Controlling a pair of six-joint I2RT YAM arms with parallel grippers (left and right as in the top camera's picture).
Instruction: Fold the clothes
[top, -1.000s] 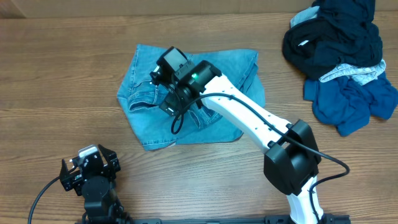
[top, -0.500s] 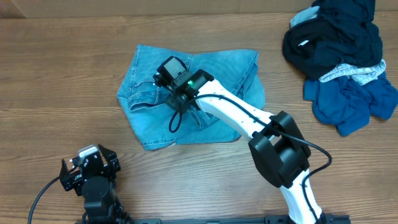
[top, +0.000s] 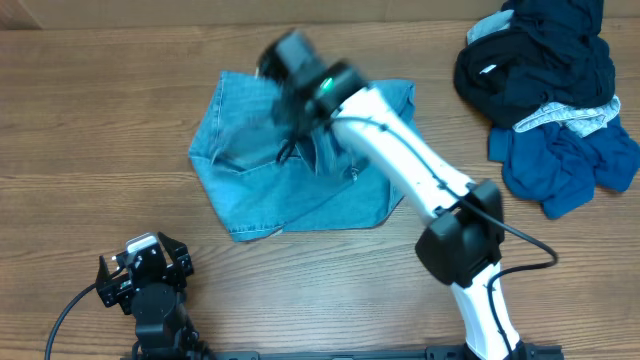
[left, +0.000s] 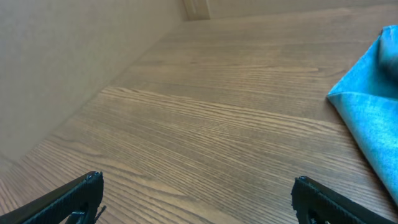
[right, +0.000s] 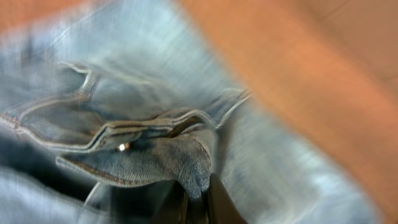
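Light blue denim jeans (top: 250, 190) lie crumpled at the table's middle. My right gripper (top: 292, 108) hovers over their far part, blurred by motion. In the right wrist view its dark fingers (right: 217, 202) are shut on a stitched fold of the denim (right: 149, 158), which is drawn up between them (right: 198, 190). My left gripper (top: 140, 265) rests near the front left edge, apart from the jeans. Its fingers (left: 78, 196) stand wide open over bare wood (left: 198, 186), with a corner of the jeans (left: 373, 112) to the right.
A heap of dark navy, black and blue clothes (top: 545, 80) lies at the back right corner. The right arm's white links (top: 400, 150) stretch across the jeans from its base at the front. A pale wall (left: 56, 62) borders the table on the left.
My right gripper has shut on a fold of the jeans and swung toward the far edge, pulling denim with it. The left arm has not moved.
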